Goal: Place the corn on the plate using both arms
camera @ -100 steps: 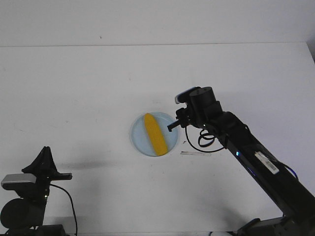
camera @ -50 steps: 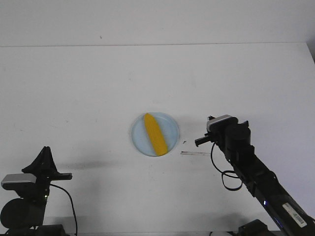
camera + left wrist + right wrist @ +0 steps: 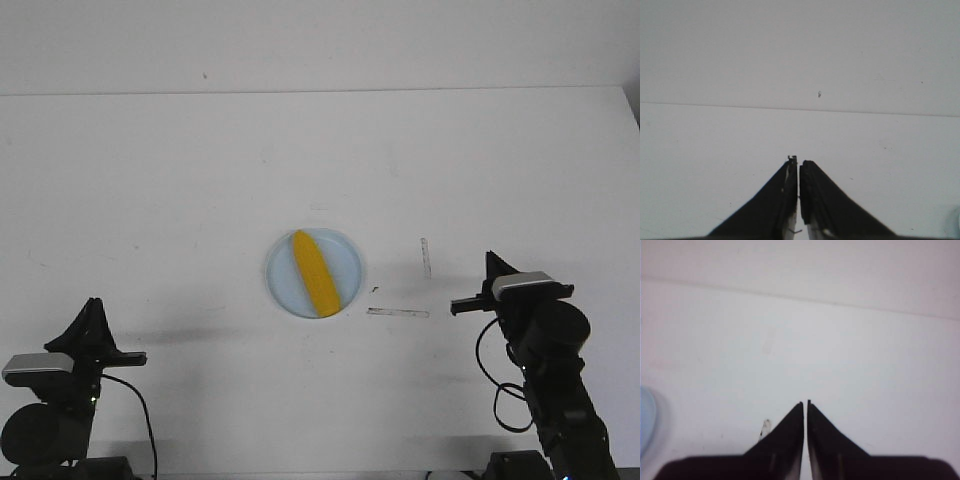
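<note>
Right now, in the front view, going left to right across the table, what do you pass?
Black left gripper folded at the near left edge → round pale-blue plastic plate holding the smooth yellow toy corn cob → dark tape strips on the white table → black right gripper, shut.

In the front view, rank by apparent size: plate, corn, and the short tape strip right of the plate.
1. plate, largest
2. corn, lying on the plate and nearly spanning it
3. tape strip, shorter and far thinner than the corn
</note>
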Controlling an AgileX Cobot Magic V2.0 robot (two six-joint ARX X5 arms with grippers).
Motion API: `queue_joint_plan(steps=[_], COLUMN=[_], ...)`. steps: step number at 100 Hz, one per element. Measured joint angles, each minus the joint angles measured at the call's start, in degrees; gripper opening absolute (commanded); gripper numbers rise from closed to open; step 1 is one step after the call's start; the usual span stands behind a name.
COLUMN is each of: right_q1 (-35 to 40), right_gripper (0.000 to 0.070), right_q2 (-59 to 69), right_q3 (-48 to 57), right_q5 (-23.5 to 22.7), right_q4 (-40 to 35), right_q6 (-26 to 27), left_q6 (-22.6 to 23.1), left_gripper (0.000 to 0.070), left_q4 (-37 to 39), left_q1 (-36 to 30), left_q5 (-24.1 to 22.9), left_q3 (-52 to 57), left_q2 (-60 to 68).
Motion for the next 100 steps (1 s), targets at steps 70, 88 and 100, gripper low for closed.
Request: queue_joint_plan(steps=[70, 88, 100], right_q1=[-2.4, -2.4, -2.4], right_gripper=[0.0015, 0.0015, 0.0015], right_q2=[-26.3, -28.0, -28.1], right_q3=[-5.9, -5.9, -5.9], right_q5=[-0.1, -0.1, -0.1], right_q4=[-2.5, -2.0, -2.0], right_q6=[6.7, 6.7, 6.7], left_q6=[0.0, 0.0, 0.0], left_gripper=[0.0001, 0.0001, 0.0001], left_q4=[0.0, 0.0, 0.0], left_q1=[0.0, 0.0, 0.0], left_q5=[0.0, 0.0, 0.0], left_q3=[0.0, 0.0, 0.0], left_q2=[0.0, 0.0, 0.0])
